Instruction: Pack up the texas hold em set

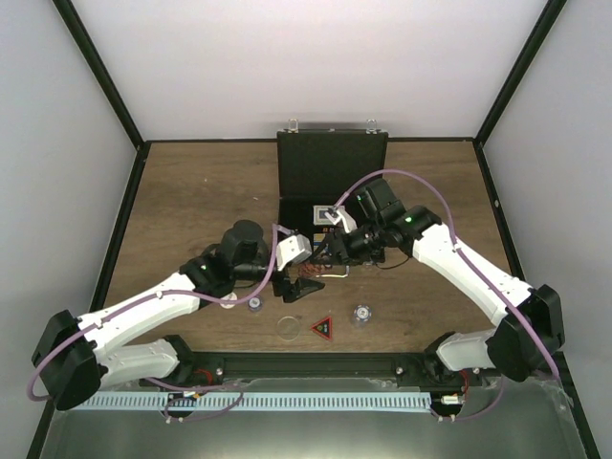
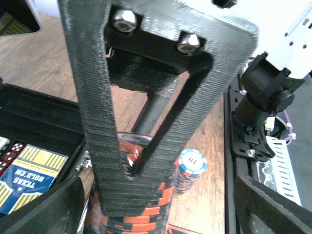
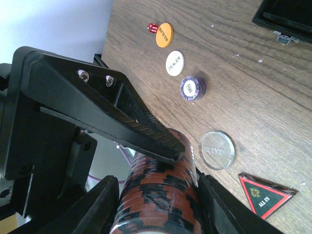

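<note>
The black case (image 1: 330,172) lies open at the table's back, with a card deck (image 1: 328,214) and red dice (image 2: 12,152) inside. My right gripper (image 3: 157,187) is shut on an orange-black chip stack (image 3: 161,217), just in front of the case. My left gripper (image 2: 161,209) stands open, its fingers wide on either side of that same stack (image 2: 146,217) and of the right gripper's finger. On the table lie a blue chip stack (image 2: 191,166), a purple chip stack (image 3: 192,87), a clear disc (image 3: 217,150), a red-black triangle (image 3: 265,193), white (image 3: 175,63) and orange (image 3: 164,35) buttons and a red die (image 3: 152,28).
The two grippers (image 1: 311,273) meet in the middle of the table, just in front of the case's tray (image 2: 39,122). The loose pieces lie in a row between the grippers and the arm bases' rail (image 1: 316,368). Walls close the table at the back and sides.
</note>
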Robot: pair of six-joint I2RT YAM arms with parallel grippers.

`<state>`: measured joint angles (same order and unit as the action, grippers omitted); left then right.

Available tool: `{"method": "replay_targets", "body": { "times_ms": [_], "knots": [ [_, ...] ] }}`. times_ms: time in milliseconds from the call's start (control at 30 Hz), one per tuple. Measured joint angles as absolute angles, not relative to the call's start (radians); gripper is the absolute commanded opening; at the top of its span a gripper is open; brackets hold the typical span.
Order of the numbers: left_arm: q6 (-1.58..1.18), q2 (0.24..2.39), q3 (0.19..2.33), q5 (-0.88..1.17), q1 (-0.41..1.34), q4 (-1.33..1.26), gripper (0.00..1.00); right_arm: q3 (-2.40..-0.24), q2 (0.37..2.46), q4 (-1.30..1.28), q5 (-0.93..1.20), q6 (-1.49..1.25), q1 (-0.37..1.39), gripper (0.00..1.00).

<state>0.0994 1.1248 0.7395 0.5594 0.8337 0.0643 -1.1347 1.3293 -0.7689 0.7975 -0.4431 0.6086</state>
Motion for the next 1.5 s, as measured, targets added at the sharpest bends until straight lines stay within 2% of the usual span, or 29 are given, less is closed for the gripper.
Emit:
{"method": "replay_targets", "body": {
  "times_ms": [433, 567, 733, 967, 1267, 1500],
  "knots": [
    [0.153, 1.118, 0.739, 0.385, 0.887, 0.094, 0.53, -1.141, 1.354, -0.762, 0.808, -0.445, 0.624, 0.27],
    [0.163, 1.109, 0.739, 0.345, 0.896, 0.095, 0.53, -1.151, 1.357, -0.770, 0.809, -0.445, 0.625, 0.27],
    [0.173, 1.107, 0.739, 0.308, 0.916, 0.100, 0.61, -1.152, 1.357, -0.770, 0.809, -0.446, 0.625, 0.27],
    [0.189, 1.105, 0.739, 0.267, 0.933, 0.112, 0.63, -1.159, 1.357, -0.766, 0.809, -0.447, 0.626, 0.27],
    [0.201, 1.102, 0.739, 0.223, 0.944, 0.118, 0.48, -1.159, 1.357, -0.762, 0.809, -0.453, 0.632, 0.27],
    [0.214, 1.102, 0.741, 0.219, 0.950, 0.125, 0.28, -1.159, 1.357, -0.761, 0.808, -0.467, 0.634, 0.29]
  ]
}}
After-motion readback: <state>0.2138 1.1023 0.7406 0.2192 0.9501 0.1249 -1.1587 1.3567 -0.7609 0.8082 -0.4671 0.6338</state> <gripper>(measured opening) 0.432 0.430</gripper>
